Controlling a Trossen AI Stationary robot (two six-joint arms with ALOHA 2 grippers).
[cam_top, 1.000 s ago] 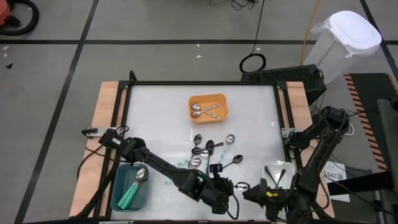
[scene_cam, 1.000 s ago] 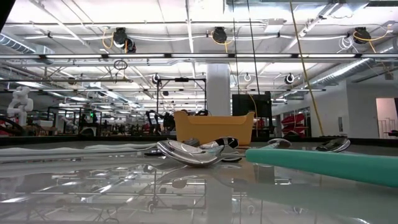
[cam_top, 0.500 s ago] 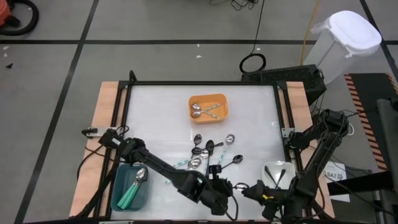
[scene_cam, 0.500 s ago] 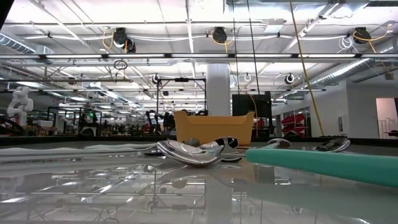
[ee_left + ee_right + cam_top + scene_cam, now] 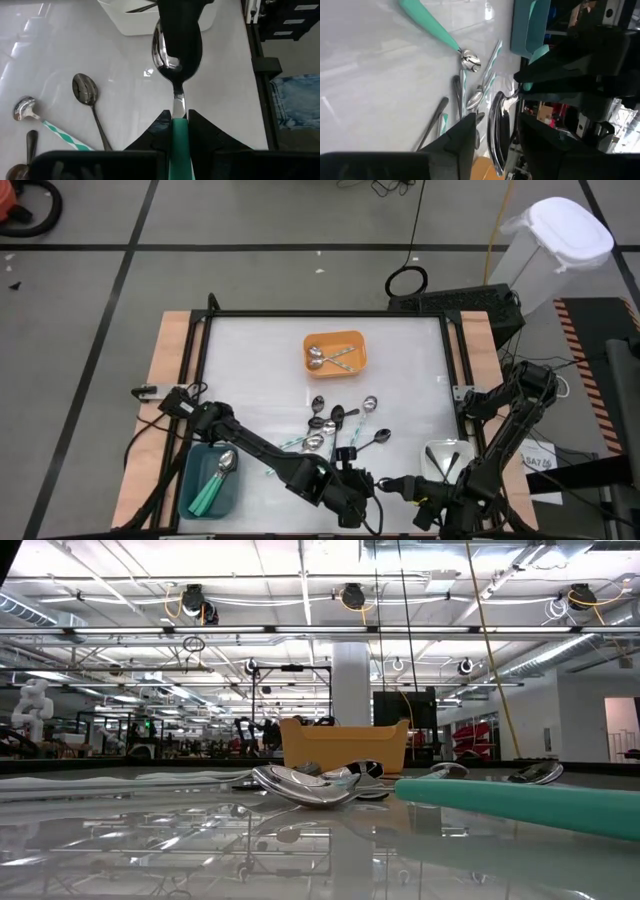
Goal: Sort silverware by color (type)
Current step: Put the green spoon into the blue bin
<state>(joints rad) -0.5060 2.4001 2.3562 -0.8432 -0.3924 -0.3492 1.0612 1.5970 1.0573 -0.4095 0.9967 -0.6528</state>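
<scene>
Meanwhile, the orange tray (image 5: 336, 353) at the far side held two spoons, the teal tray (image 5: 210, 481) near left several green-handled ones. Near the white tray (image 5: 443, 457), the left gripper (image 5: 179, 116) clamped a green-handled spoon (image 5: 177, 55) whose bowl sat between the right gripper's (image 5: 387, 484) parted fingers.

Right gripper (image 5: 385, 484) has shifted along the worktop's near edge, away from the white tray (image 5: 443, 457) and toward the left gripper (image 5: 362, 480). Now apparently at the bowl of the held teal-handled spoon (image 5: 177, 60); contact unclear.
</scene>
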